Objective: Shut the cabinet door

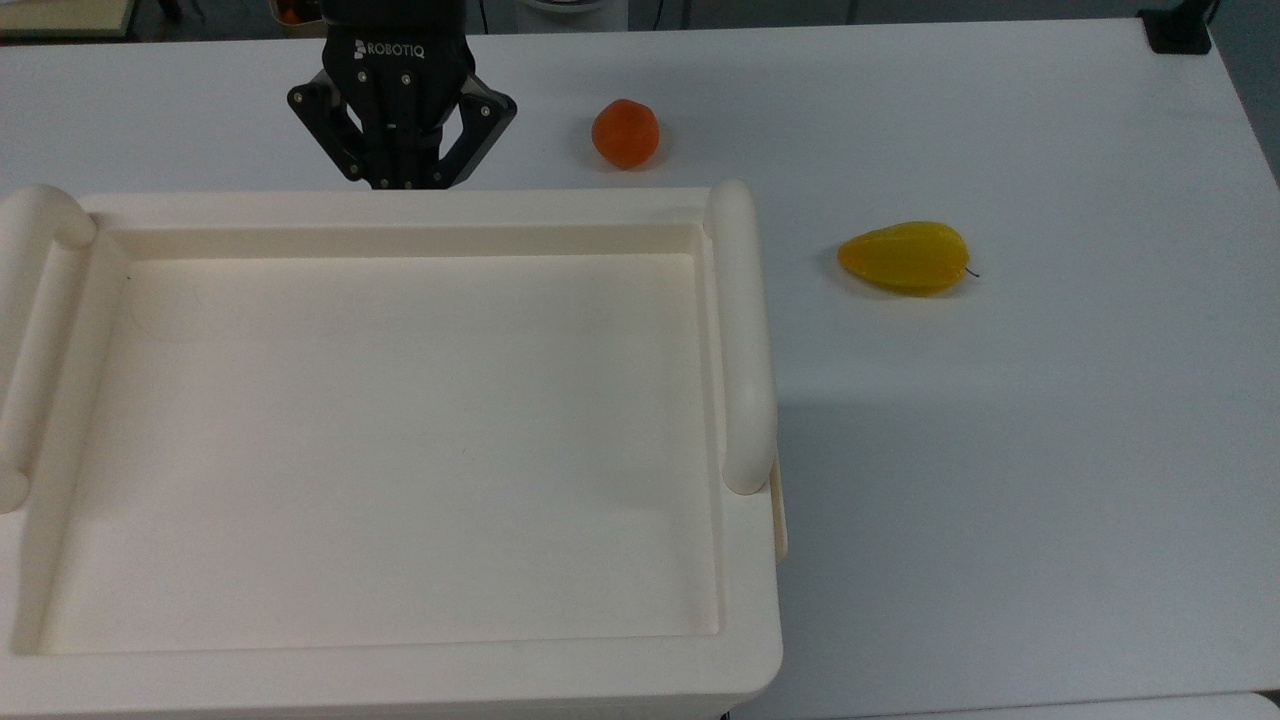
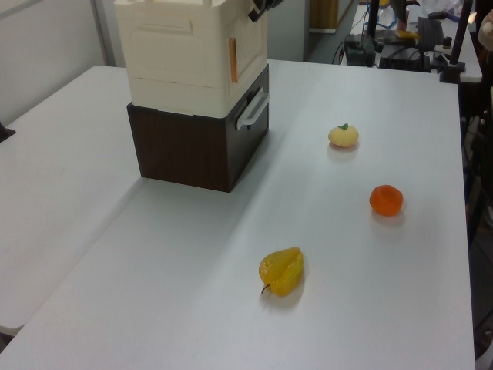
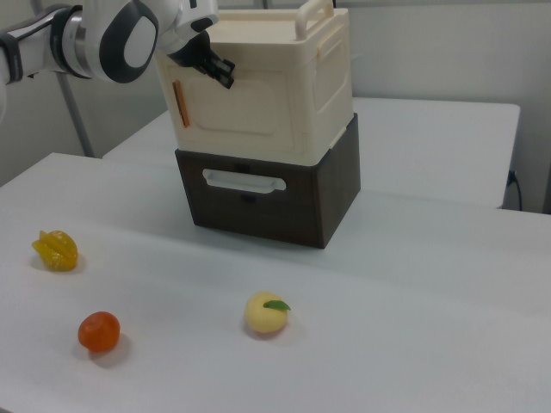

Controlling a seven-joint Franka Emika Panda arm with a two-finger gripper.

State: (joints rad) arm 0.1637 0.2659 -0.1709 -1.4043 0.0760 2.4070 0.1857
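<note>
The cabinet (image 1: 400, 450) is a big cream unit on a dark brown base; in the top view its tray-like top covers the top view's left half. In the right view the cabinet door (image 3: 237, 112) is the cream front panel with an orange mark (image 3: 180, 103) at its left edge, and it lies flush with the body. My black gripper (image 3: 219, 70) touches the door's upper left part, fingers together. From above, the gripper (image 1: 403, 178) sits just beyond the cabinet's far rim, tips hidden behind it. In the left view the gripper (image 2: 258, 9) is at the cabinet's (image 2: 181, 54) top corner.
An orange (image 1: 625, 133) lies close to the gripper on the top view's right. A yellow starfruit (image 1: 905, 258) lies farther right. A pale peach (image 3: 265, 313) sits in front of the base drawer's white handle (image 3: 244, 181). White table (image 1: 1050, 450) stretches to the right.
</note>
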